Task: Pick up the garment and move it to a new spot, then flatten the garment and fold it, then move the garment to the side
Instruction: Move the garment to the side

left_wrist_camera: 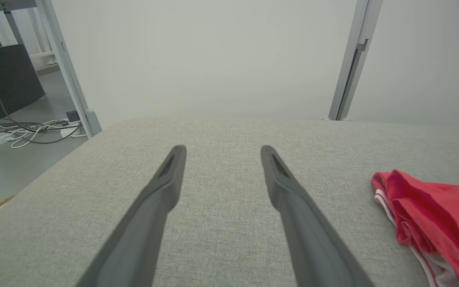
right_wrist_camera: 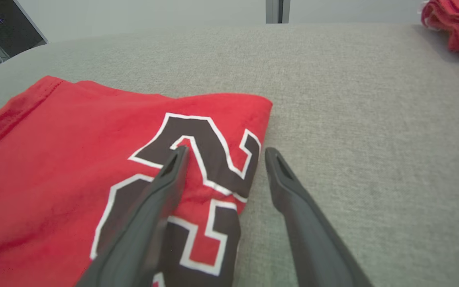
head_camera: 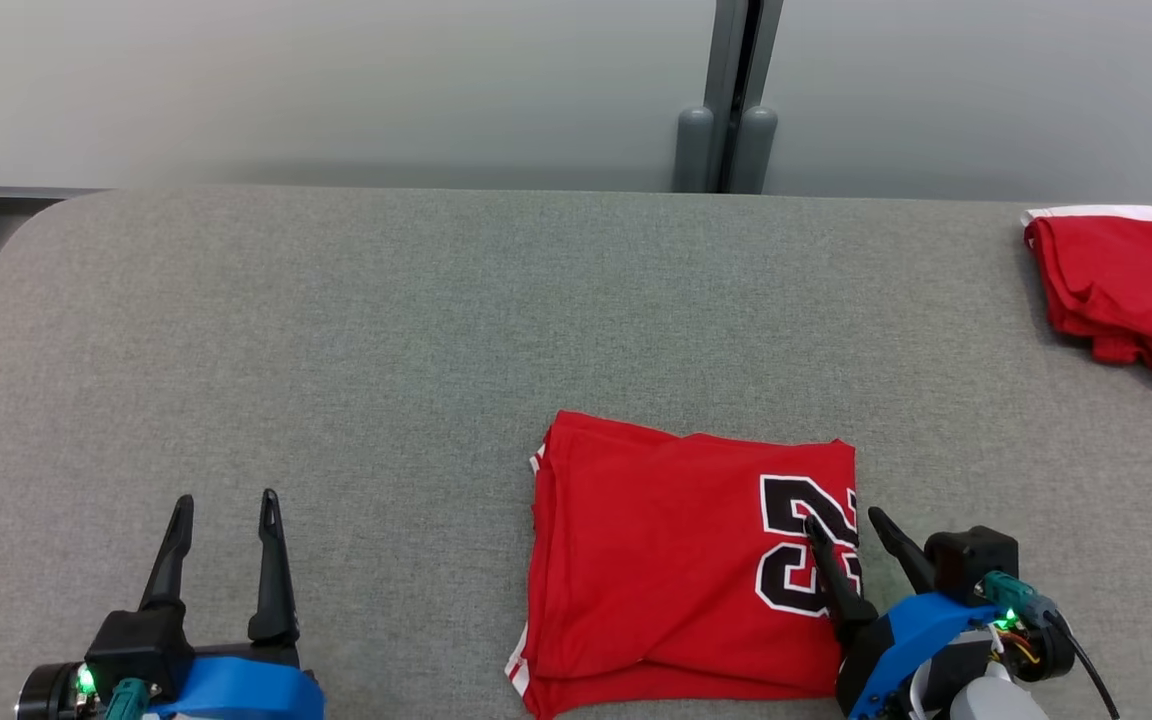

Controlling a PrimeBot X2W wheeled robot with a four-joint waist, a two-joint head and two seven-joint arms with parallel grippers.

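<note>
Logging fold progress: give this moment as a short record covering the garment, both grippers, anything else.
garment: red jersey, folded, flat on grey table
right gripper: open, straddling jersey's right edge
left gripper: open, over bare table left of jersey
other: second red garment, folded, far right corner

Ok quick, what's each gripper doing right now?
Left gripper: open, holding nothing.
Right gripper: open, straddling the red jersey's right edge, holding nothing.
</note>
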